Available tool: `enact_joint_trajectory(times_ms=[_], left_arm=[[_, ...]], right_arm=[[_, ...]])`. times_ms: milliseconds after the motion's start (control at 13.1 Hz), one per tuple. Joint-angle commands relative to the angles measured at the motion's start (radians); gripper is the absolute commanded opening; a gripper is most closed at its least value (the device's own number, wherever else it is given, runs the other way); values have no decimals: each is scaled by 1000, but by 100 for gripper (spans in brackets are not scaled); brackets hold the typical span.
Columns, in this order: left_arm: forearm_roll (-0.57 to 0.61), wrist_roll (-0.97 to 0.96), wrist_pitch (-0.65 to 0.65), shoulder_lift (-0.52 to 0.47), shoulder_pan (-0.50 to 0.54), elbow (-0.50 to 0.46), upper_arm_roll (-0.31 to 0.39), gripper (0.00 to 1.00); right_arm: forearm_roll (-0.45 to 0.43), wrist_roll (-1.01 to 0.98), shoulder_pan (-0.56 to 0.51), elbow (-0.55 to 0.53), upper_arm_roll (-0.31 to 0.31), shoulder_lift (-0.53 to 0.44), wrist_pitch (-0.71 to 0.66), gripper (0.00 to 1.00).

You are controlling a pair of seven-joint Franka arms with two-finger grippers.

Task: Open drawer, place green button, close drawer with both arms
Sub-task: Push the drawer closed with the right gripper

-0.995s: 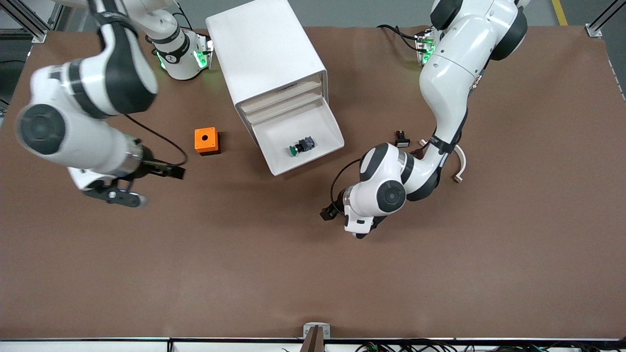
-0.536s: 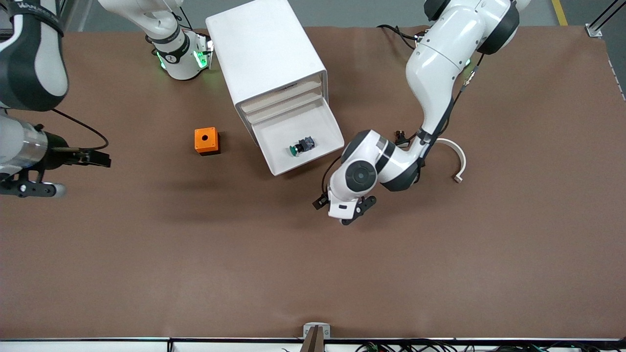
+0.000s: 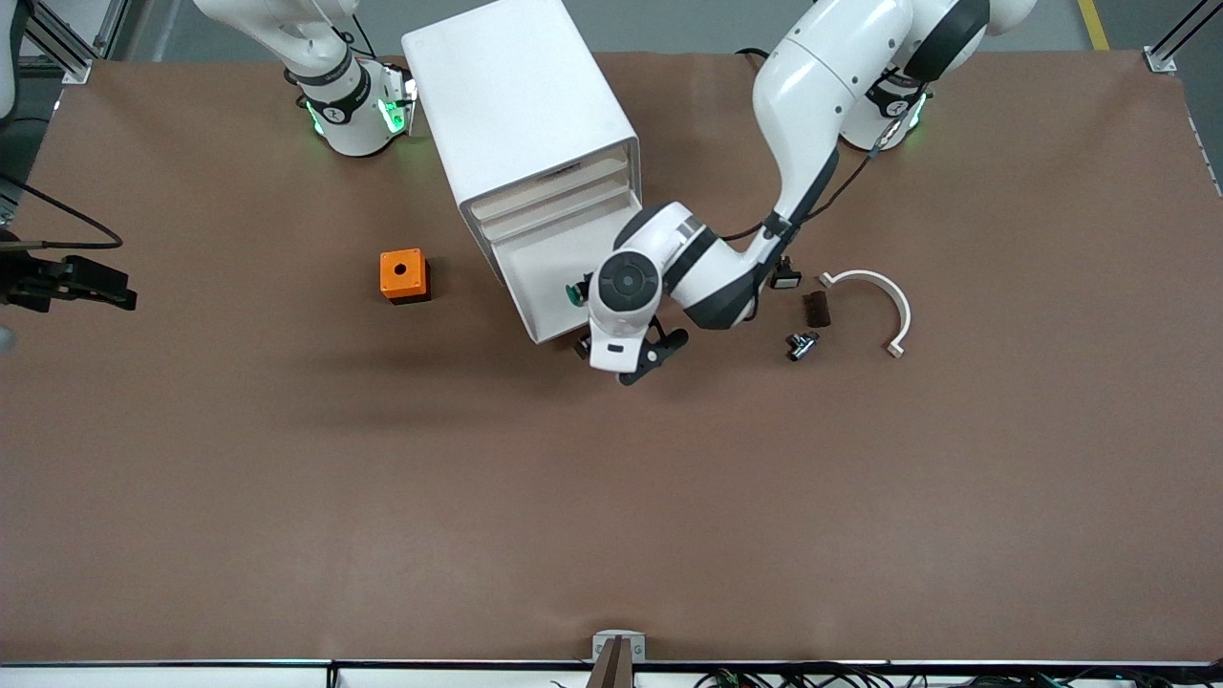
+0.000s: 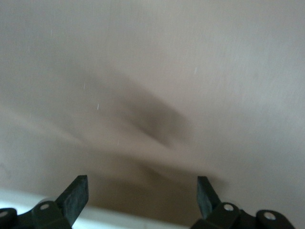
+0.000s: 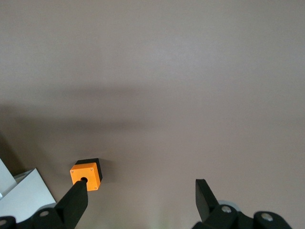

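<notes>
The white cabinet (image 3: 516, 105) has its lowest drawer (image 3: 535, 277) pulled open. The button (image 3: 574, 292) lies in it; only its green cap shows beside the left arm's wrist. My left gripper (image 3: 621, 368) is low over the table just in front of the drawer's cream front. In the left wrist view it (image 4: 140, 191) is open and empty, with a white edge (image 4: 119, 217) between the fingers. My right gripper (image 5: 140, 195) is open and empty, high over the right arm's end of the table. Only its wrist (image 3: 76, 280) shows in the front view.
An orange box with a hole (image 3: 402, 275) stands beside the drawer, also in the right wrist view (image 5: 86, 174). Toward the left arm's end lie a black button with a white face (image 3: 785, 278), a brown block (image 3: 816, 308), a small metal part (image 3: 801, 344) and a white curved piece (image 3: 884, 296).
The left arm has swung from the open table to the drawer's front, uncovering the small parts. The right arm has pulled back toward its end of the table, nearly out of the front view.
</notes>
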Motion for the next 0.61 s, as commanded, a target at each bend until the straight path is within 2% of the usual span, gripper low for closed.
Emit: enact_joint_trajectory(times_ms=[0, 153, 306, 536], left_arm=[[21, -22, -16, -42, -55, -54, 6, 100], [21, -22, -16, -45, -90, -57, 2, 100], [19, -22, -13, -45, -101, -56, -32, 100], [7, -21, -9, -40, -100, -56, -75, 100]], right_arm=[[-10, -12, -29, 19, 25, -12, -30, 100], [-9, 12, -23, 17, 31, -28, -82, 100], [-10, 12, -20, -18, 33, -77, -79, 100], [-9, 12, 0, -136, 33, -193, -44, 100]])
